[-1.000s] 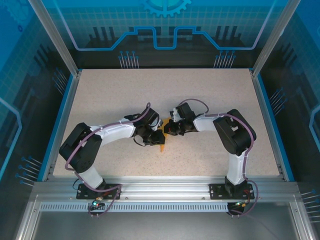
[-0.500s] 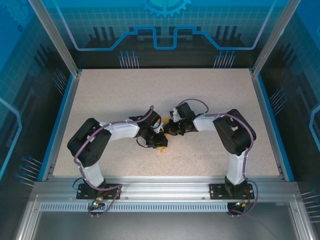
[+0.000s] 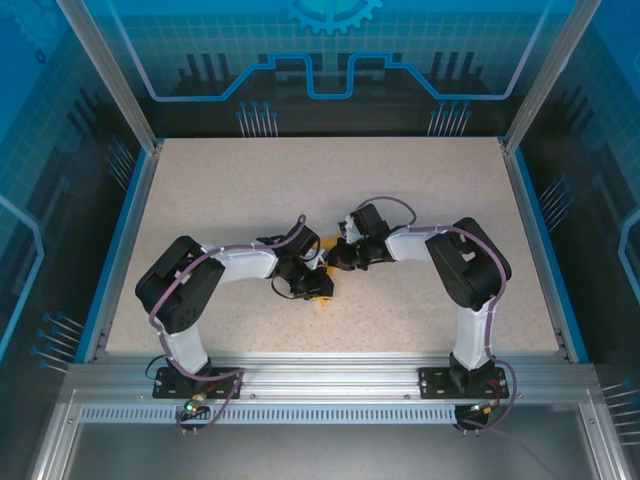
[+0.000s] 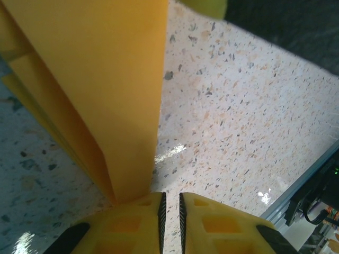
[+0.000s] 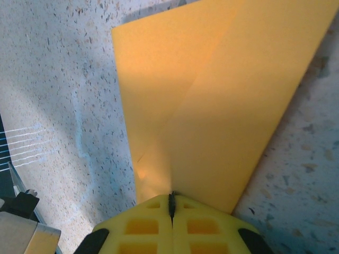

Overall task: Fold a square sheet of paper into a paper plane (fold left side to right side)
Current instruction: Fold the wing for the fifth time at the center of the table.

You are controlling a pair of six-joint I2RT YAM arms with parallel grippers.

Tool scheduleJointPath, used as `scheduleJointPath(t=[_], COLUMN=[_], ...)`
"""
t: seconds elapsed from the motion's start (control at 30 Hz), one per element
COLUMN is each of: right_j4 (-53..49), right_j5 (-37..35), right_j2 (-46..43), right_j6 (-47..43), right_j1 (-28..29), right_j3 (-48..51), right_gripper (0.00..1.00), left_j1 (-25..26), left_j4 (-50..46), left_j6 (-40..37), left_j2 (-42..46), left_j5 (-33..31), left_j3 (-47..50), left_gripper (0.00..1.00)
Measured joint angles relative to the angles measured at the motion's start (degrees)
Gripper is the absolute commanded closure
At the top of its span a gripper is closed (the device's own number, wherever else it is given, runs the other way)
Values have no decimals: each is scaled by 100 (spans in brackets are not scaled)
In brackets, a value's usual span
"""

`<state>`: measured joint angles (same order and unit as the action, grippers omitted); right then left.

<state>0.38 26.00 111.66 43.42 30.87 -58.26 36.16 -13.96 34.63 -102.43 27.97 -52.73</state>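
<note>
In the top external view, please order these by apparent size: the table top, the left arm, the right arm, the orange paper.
Largest: table top, clearly.
Next: left arm and right arm; they look about equal, so I do not rank them.
Smallest: orange paper; the arms hide most of it.

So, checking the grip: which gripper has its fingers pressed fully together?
The right gripper, closed on the orange paper; the left gripper shows a narrow slit.

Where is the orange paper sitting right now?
Mid-table in the top view, the orange paper lies between the left gripper and the right gripper, mostly hidden under them.
</note>
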Motion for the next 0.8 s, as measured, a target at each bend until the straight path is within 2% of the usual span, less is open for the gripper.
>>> scheduleJointPath(t=[0.8], right_j4=[-122], right_j5=[2], right_j2=[37], right_j6=[-35], right_j1=[0], right_j3=[-81], right_gripper=[100], left_j1=[-11], left_j4=[678], left_j6=[151], left_j2=[13], left_j5=[192], left_j3=[363], left_gripper=[79])
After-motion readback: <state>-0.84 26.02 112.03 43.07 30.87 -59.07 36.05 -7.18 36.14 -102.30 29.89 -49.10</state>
